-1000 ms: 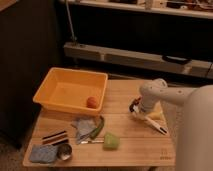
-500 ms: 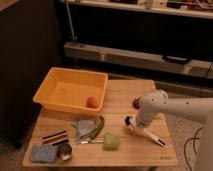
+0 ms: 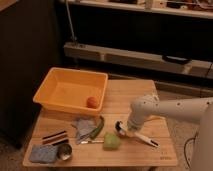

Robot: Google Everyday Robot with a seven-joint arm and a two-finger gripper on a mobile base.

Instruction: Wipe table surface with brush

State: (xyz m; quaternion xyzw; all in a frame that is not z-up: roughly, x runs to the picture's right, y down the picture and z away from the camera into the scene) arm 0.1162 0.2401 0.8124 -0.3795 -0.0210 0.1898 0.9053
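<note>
The brush (image 3: 142, 139) lies low on the table surface (image 3: 131, 95) at the front right. Its white handle points toward the front right edge, and its dark round bristle head (image 3: 120, 128) touches the wood. My gripper (image 3: 131, 128) comes in from the right on a white arm. It is pressed down over the brush just behind the head and is shut on the handle.
An orange-yellow tub (image 3: 75, 73) holding an orange ball (image 3: 92, 102) stands at the back left. Near the brush head lie a green sponge (image 3: 111, 141), a green curved item (image 3: 99, 129), a grey cloth (image 3: 83, 127) and a silver-handled utensil (image 3: 90, 142). Dark strips (image 3: 54, 136), a blue sponge (image 3: 41, 153) and a metal cup (image 3: 64, 152) sit front left.
My gripper and the brush have moved left and toward the front across the table. The bristle head is now close to the green sponge.
</note>
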